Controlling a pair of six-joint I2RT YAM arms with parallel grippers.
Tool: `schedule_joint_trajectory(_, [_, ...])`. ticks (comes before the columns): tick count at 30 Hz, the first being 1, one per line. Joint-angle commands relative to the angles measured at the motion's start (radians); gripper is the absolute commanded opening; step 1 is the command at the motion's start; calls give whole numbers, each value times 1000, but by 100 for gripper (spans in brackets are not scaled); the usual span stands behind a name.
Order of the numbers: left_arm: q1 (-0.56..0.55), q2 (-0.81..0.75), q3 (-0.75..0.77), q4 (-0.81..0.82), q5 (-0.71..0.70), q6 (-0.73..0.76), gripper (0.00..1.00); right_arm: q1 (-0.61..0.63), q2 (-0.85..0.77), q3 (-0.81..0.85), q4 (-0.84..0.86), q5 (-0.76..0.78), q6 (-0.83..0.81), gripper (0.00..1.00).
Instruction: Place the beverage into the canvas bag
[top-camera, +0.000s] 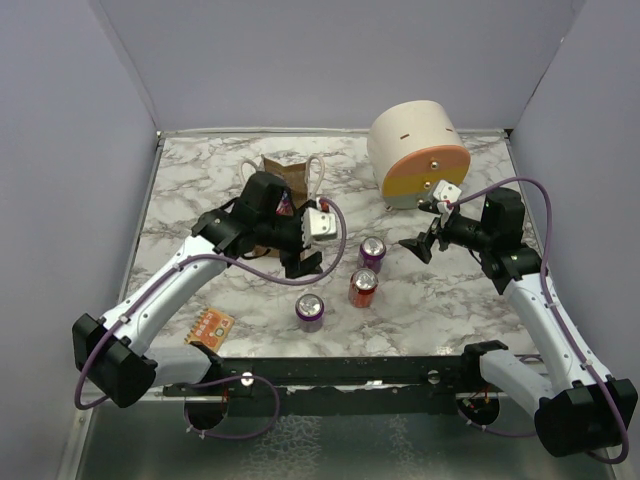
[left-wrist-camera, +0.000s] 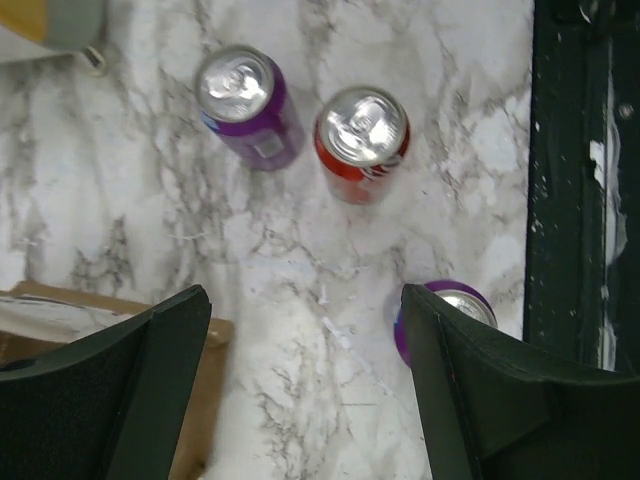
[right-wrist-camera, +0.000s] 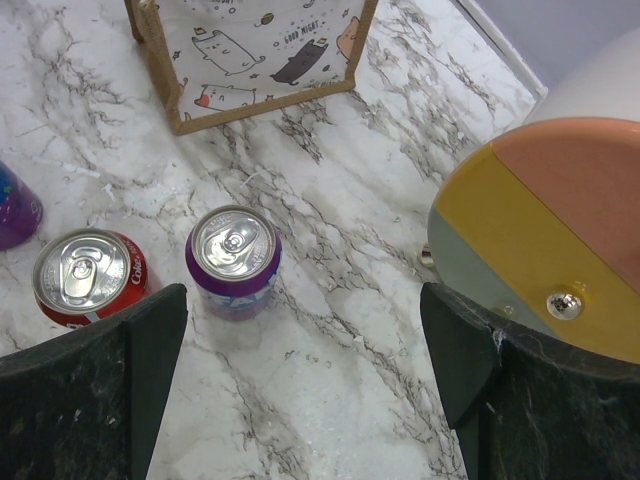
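Three beverage cans stand upright on the marble table: a purple one (top-camera: 371, 252) (right-wrist-camera: 233, 255) (left-wrist-camera: 245, 100), a red one (top-camera: 363, 287) (left-wrist-camera: 362, 135) (right-wrist-camera: 85, 275), and a nearer purple one (top-camera: 310, 312), half hidden behind my left gripper's right finger (left-wrist-camera: 460, 305). The canvas bag (top-camera: 290, 178) (right-wrist-camera: 255, 60) stands at the back, tan with white handles and cartoon prints. My left gripper (top-camera: 303, 265) (left-wrist-camera: 303, 300) hovers open between the bag and the near purple can, holding nothing. Right of the cans, my right gripper (top-camera: 422, 243) (right-wrist-camera: 303, 300) is wide open over bare marble.
A large cream cylinder with an orange-yellow face (top-camera: 420, 155) (right-wrist-camera: 550, 230) lies at the back right, close to my right gripper. A small orange card (top-camera: 209, 327) lies near the front left. The black rail (top-camera: 350, 372) runs along the table's near edge.
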Motion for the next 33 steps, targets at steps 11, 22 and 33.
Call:
schedule_joint_trajectory(11, [-84,-75,-223,-248,-13,292,86,-9,-4,-11,12,8,-9,100])
schedule_joint_trajectory(22, [-123,-23,-276,-165,-57,300,94,-19,-3,-10,12,3,-6,100])
schedule_joint_trajectory(33, [-194,41,-350,25,-59,206,93,-24,1,-11,12,2,-6,100])
